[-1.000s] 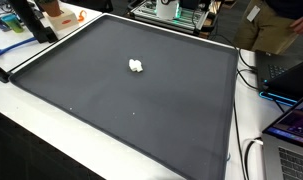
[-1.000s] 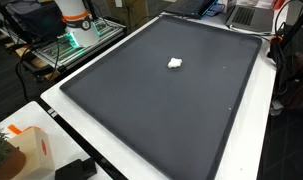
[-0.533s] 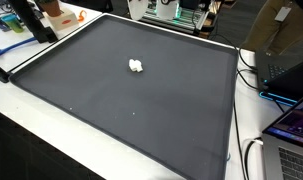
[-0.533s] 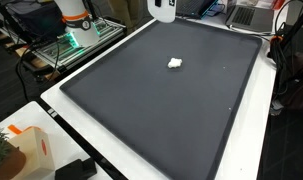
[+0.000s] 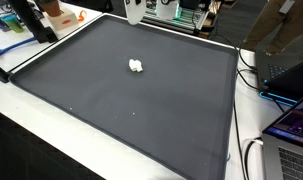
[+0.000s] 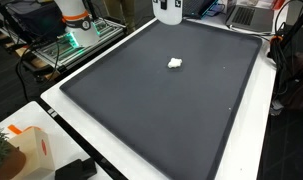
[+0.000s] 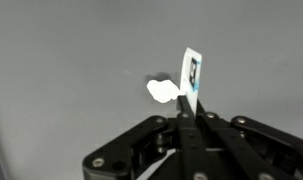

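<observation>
A small white crumpled lump (image 5: pixel 136 66) lies on the large dark grey mat (image 5: pixel 141 115), seen in both exterior views (image 6: pixel 175 63) and in the wrist view (image 7: pixel 162 90). My gripper (image 7: pixel 187 112) hangs high above the mat's far edge, and only the white strip it holds shows at the top of both exterior views (image 5: pixel 134 10) (image 6: pixel 168 10). In the wrist view the jaws are shut on a thin white strip with a blue and dark mark (image 7: pixel 193 72) that sticks out past the fingertips. The lump lies well below the gripper, apart from it.
An orange and white box (image 5: pixel 59 12) and a black stand (image 5: pixel 31 22) sit by one mat corner. Laptops (image 5: pixel 291 125) and cables lie along the white table edge. The robot base (image 6: pixel 76 20) and a wire rack stand beyond the mat.
The white strip in the gripper has come into the top of both exterior views, from out of view to over the mat's far edge. The white lump has not moved.
</observation>
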Available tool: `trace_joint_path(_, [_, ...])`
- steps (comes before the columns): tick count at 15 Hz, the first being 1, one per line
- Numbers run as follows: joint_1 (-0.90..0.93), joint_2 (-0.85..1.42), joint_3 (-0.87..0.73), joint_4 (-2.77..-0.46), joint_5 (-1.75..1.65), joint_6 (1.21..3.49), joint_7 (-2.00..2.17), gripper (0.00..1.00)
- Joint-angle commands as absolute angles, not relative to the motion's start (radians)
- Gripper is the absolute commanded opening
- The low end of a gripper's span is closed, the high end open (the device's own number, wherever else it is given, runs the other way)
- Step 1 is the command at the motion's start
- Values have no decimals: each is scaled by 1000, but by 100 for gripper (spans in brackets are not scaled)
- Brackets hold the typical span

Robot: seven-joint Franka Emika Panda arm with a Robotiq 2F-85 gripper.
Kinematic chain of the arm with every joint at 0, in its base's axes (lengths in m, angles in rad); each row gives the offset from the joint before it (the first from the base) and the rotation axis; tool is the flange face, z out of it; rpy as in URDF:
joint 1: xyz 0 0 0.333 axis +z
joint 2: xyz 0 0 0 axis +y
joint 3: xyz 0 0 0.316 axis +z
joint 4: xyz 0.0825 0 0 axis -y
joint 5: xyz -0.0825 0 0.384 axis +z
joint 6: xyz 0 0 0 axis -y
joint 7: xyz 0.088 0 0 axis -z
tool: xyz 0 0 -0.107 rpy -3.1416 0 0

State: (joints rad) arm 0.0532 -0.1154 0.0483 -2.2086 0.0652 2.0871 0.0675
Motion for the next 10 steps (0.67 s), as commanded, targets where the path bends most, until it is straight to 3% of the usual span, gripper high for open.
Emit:
trace_joint_path(1, [54,-124,48,-2285,72,2203,19,1])
trace_joint_path(5, [68,-117,60,-2380,67,2316,-36,1])
trace_joint_path(10, [61,-106,52,-2375,63,2278,-45,4])
